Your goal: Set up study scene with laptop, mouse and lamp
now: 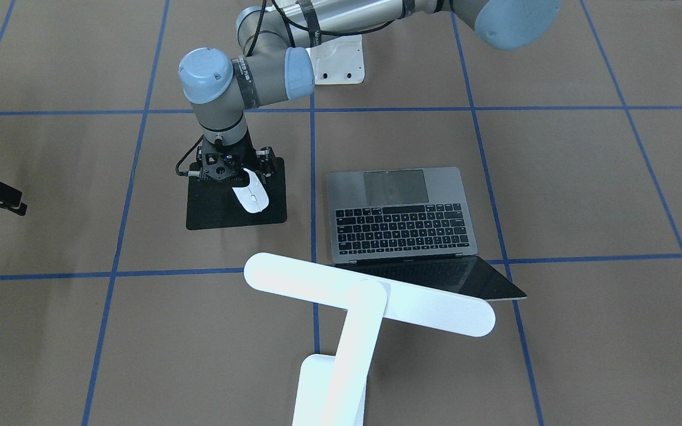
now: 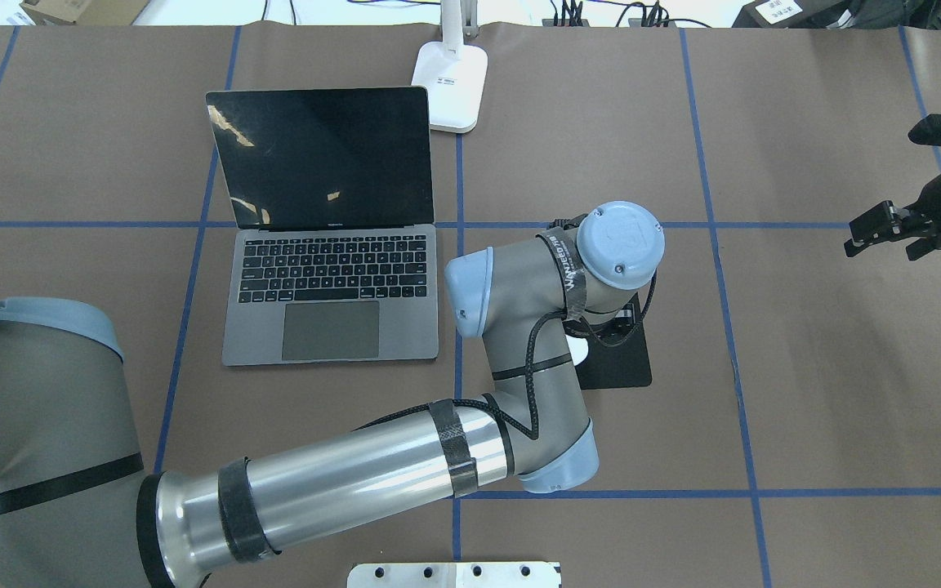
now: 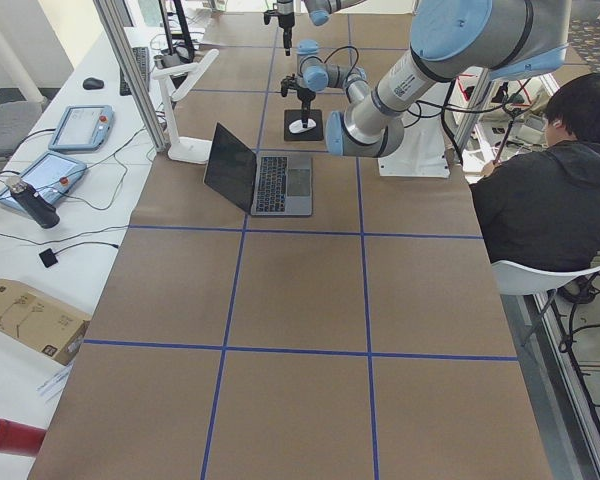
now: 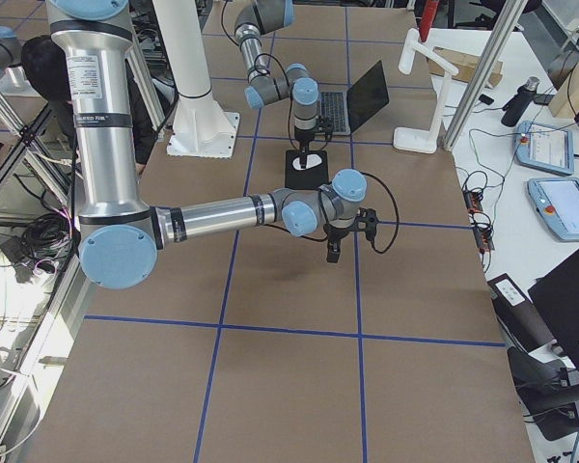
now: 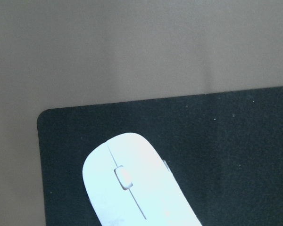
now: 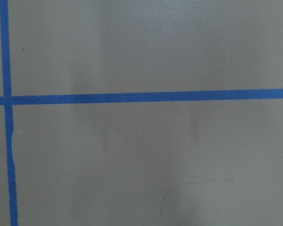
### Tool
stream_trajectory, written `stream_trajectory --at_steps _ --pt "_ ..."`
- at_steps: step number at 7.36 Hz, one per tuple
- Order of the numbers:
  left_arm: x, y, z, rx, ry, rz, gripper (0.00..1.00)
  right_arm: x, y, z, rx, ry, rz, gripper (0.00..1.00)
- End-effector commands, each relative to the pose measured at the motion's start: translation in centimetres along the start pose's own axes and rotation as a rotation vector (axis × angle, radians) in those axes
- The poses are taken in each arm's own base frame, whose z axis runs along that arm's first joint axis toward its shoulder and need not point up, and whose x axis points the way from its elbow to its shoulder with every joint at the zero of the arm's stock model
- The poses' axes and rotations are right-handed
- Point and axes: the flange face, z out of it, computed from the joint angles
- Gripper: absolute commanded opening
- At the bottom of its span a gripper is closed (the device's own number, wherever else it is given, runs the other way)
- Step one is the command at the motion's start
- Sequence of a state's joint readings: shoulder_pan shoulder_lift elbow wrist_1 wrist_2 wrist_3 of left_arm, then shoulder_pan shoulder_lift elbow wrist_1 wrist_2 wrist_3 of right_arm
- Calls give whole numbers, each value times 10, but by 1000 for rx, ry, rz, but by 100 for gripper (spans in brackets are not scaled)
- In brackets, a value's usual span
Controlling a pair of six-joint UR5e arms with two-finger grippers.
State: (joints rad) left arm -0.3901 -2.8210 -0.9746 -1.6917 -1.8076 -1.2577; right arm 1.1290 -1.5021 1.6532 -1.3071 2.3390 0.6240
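Observation:
The white mouse [image 1: 252, 198] lies on a black square pad [image 1: 216, 210], also seen close up in the left wrist view [image 5: 132, 188]. My left gripper [image 1: 235, 167] points straight down over the mouse's robot-side end. Its fingers look spread wider than the mouse, so it is open. The open grey laptop [image 1: 400, 219] [image 2: 323, 155] sits beside the pad, screen away from the robot. The white lamp [image 1: 370, 293] stands behind the laptop, with its base [image 2: 450, 86] at the far edge. My right gripper [image 2: 887, 233] hovers open and empty, far off to the side.
The table is brown with blue tape lines [image 6: 132, 97]. A white mount plate [image 1: 338, 62] sits at the robot's base. A seated person [image 3: 550, 190] is beside the table. A side bench holds tablets [image 3: 80, 125] and cables.

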Motion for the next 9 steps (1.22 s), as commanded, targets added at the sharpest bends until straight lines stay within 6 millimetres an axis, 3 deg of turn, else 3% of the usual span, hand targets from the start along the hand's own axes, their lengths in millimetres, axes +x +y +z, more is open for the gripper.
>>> stream_trajectory --at_steps 1,2,3,4,5,6,7,8,9 --pt "-7 -19 -28 25 19 -18 99 -1 -2 -3 7 -3 -3 99" --pt "-26 -37 -59 45 12 -42 99 4 -5 -9 17 -3 9 99" --pt "-64 -40 -73 64 24 -54 99 8 -7 -5 19 5 5 99" --pt "-120 -39 -73 66 43 -67 99 15 -12 -9 29 8 19 99" --pt "-185 -37 -77 59 51 -41 99 18 -14 -14 38 6 21 99" --pt "-246 -38 -98 58 21 17 99 24 -13 -10 29 13 40 99" --pt "-305 -47 -118 57 -5 87 99 42 -15 -5 31 34 61 99" --pt "-395 -51 -129 30 -6 91 99 54 -20 -6 68 93 70 99" --pt "-491 -52 -154 14 -2 135 99 62 -22 -8 90 127 81 99"
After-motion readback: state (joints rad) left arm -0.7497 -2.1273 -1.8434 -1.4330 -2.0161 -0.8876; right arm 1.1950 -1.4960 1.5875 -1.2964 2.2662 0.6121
